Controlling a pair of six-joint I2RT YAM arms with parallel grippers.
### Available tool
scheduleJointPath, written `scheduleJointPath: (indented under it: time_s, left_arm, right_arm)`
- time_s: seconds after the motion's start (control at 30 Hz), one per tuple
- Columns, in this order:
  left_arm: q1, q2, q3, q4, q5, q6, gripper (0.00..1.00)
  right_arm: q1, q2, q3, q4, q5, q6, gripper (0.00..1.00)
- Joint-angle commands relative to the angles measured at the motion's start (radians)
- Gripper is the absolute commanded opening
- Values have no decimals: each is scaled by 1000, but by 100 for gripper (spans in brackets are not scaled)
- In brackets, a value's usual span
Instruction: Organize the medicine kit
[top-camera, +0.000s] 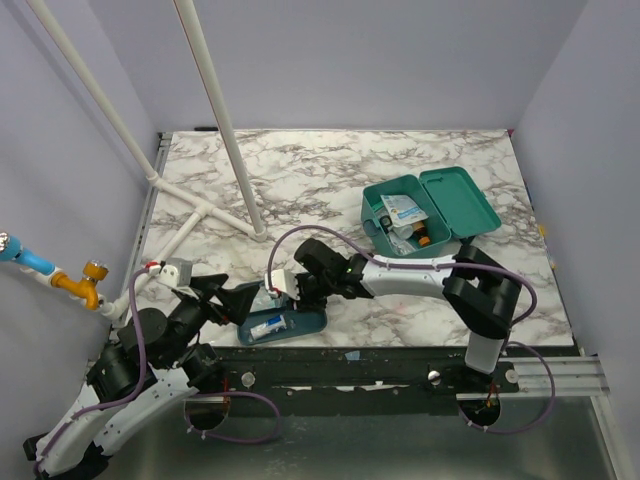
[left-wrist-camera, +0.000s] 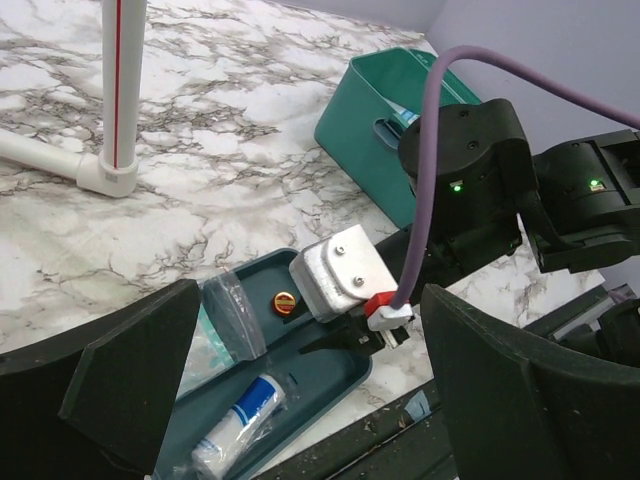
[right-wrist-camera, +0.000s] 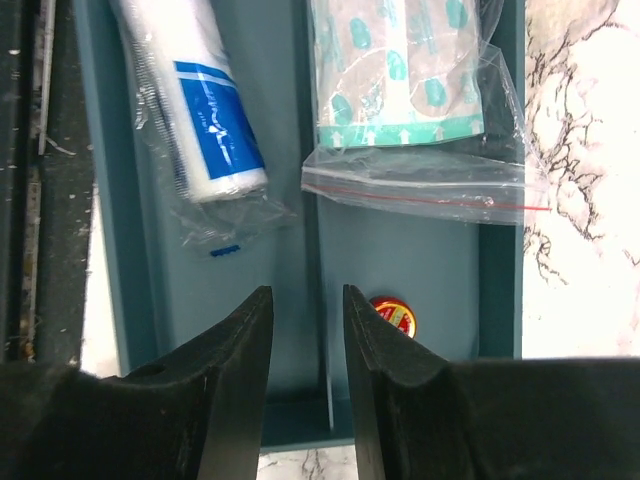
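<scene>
Right gripper, its arm stretched leftward, points down over the shallow tray (fingers narrowly parted, holding nothing). Left gripper hovers alongside, jaws wide. Medicine kit sits lid-open, well apart, far right.

Bench: white marble pattern with grey veining, walled on three sides. I see three things standing directly on it. The medicine kit sits toward the far right, its lid thrown back flat on the surface. A shallow teal tray lies at the near edge, left of centre and well apart from the kit. A white pipe frame rests along the left side.
</scene>
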Motion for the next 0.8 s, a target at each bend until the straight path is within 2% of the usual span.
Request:
scheduleJointPath:
  time_s: [0.0, 0.77]
  left_arm:
    - [1, -71, -10, 5, -27, -4, 95]
    - [2, -68, -12, 7, -35, -1, 96]
  right_arm:
    - [8, 58, 49, 16, 54, -23, 36]
    - [37, 201, 158, 63, 28, -18, 33]
